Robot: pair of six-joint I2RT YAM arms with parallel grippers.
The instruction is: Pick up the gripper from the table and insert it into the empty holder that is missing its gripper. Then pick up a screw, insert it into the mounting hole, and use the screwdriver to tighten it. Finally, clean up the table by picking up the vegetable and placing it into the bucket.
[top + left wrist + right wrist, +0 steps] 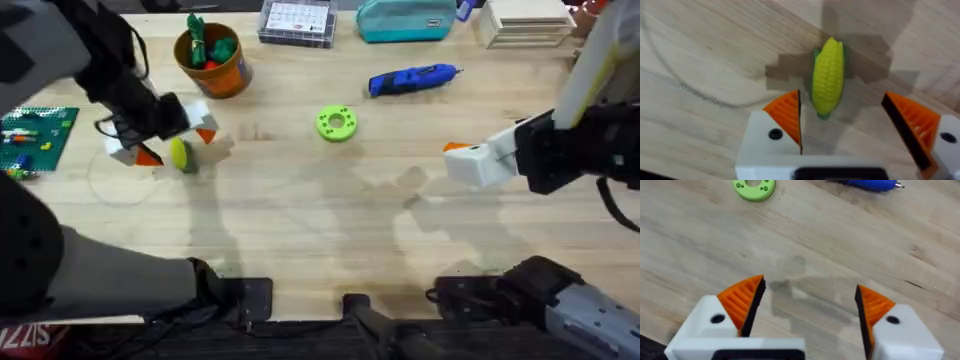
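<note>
The vegetable (pixel 182 157), a small yellow corn cob with green husk (pixel 828 77), lies on the wooden table at the left. My left gripper (pixel 177 145) is low over it and open (pixel 850 125). The cob sits between the orange ribbed pads (pixel 787 117), close to one and clear of the other. The orange bucket (pixel 212 58) stands behind it with green and red pieces inside. The blue screwdriver (pixel 412 79) lies at the back right. My right gripper (pixel 470 160) hovers open (pixel 807 305) over bare wood. The loose gripper piece, the holder and a screw are out of view.
A round green disc with holes (pixel 336 123) lies mid-table, also ahead of the right gripper (pixel 754 186). A green board (pixel 35 135) sits at the left edge. A clear case (pixel 296 22), a teal pouch (pixel 405 20) and a box (pixel 525 22) line the back.
</note>
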